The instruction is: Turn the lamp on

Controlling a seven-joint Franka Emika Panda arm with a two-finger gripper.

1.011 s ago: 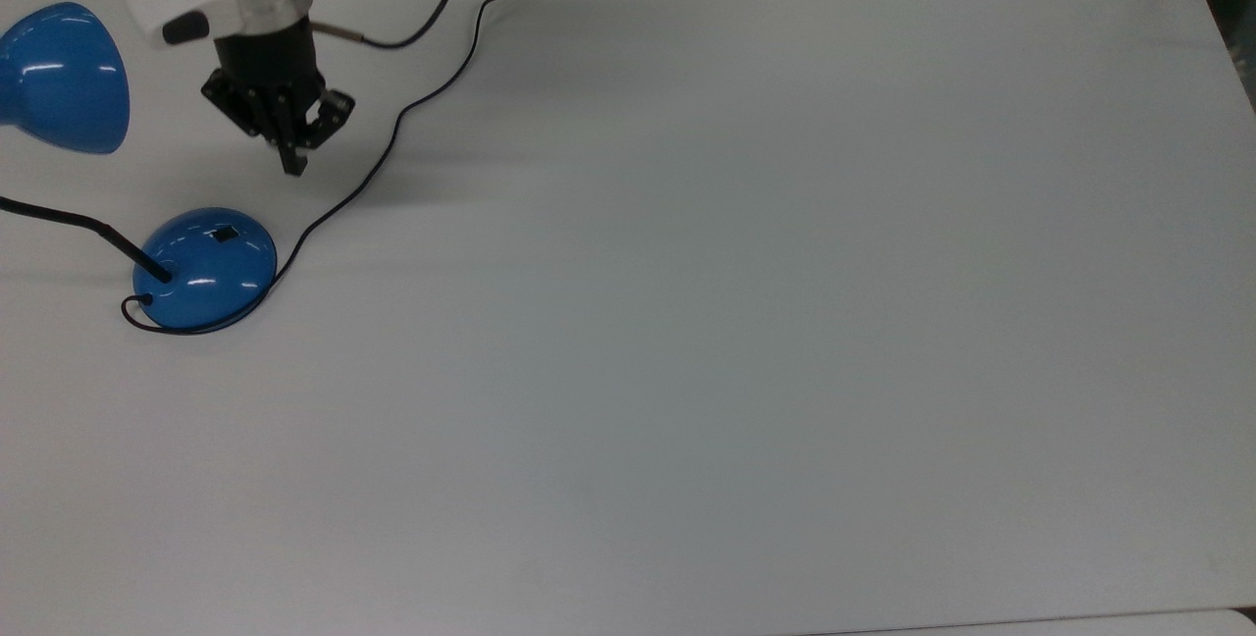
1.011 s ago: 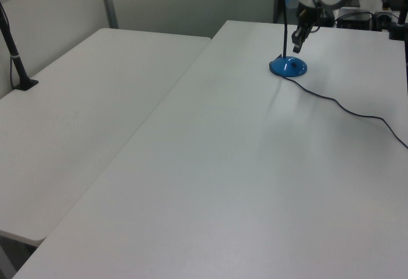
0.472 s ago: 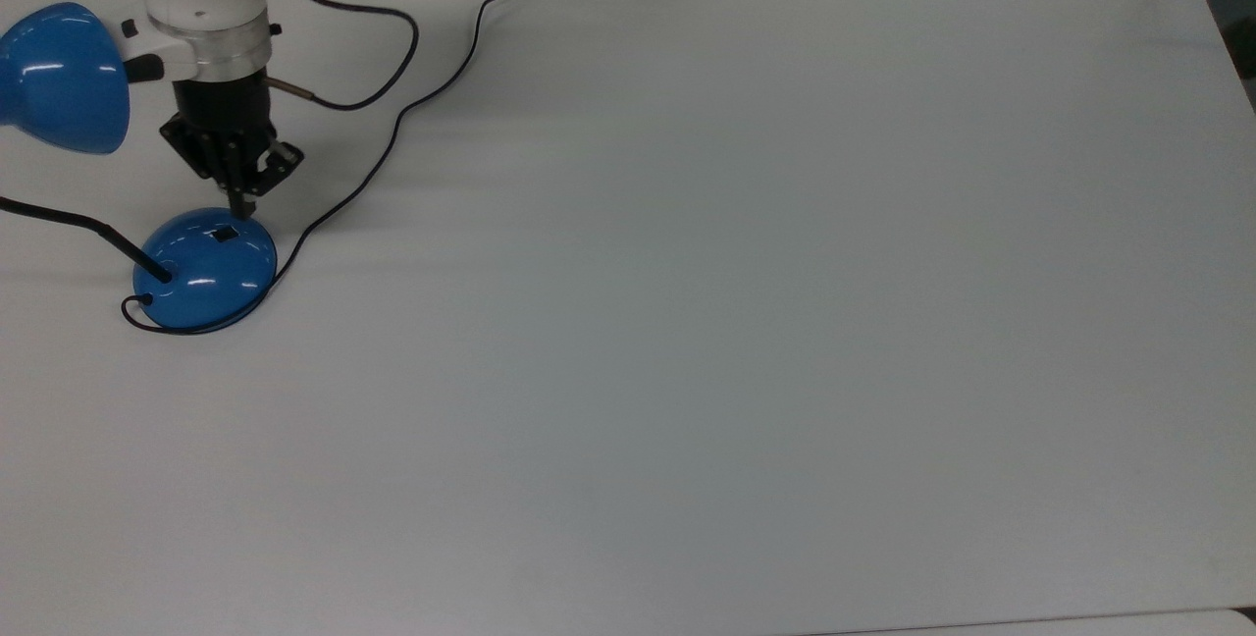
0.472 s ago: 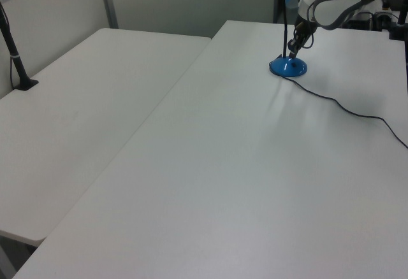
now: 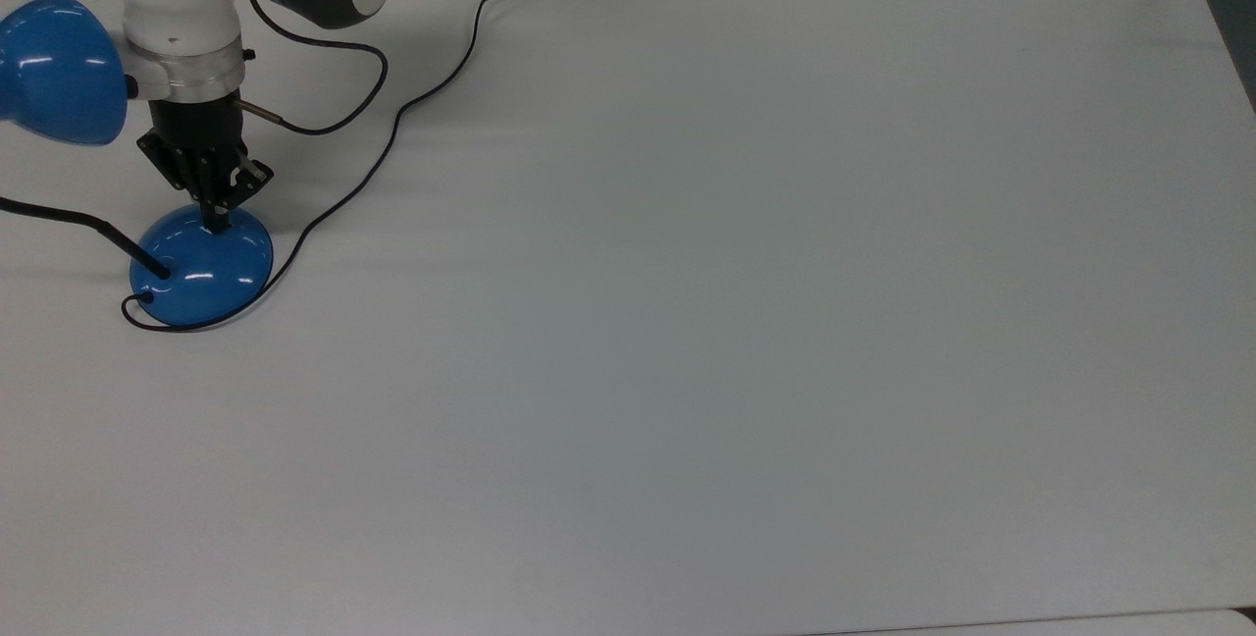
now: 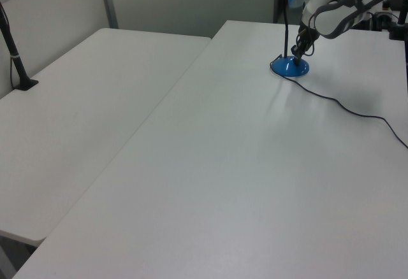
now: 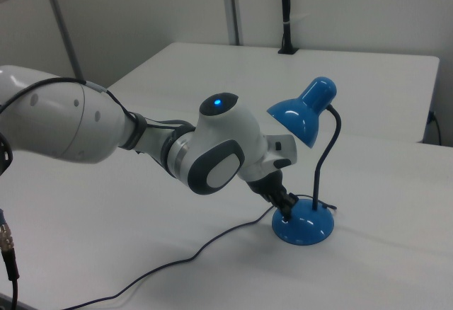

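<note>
The glossy blue lamp point(image 5: 201, 268) has its switch hidden beneath the black gripper point(image 5: 214, 222); the lamp's thin neck and shade are cut by the top view's left edge.

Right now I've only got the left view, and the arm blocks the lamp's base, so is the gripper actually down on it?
Observer: Yes. In the top view the gripper has its tip on the upper edge of the lamp base, where the base faces the arm.
Operator: Is the shade lit?
Observer: The right view shows no glow from the shade; its opening faces away from that camera.
Operator: Where does the cord run?
Observer: In the top view the cord loops around the base, then snakes toward the table's far edge.
</note>
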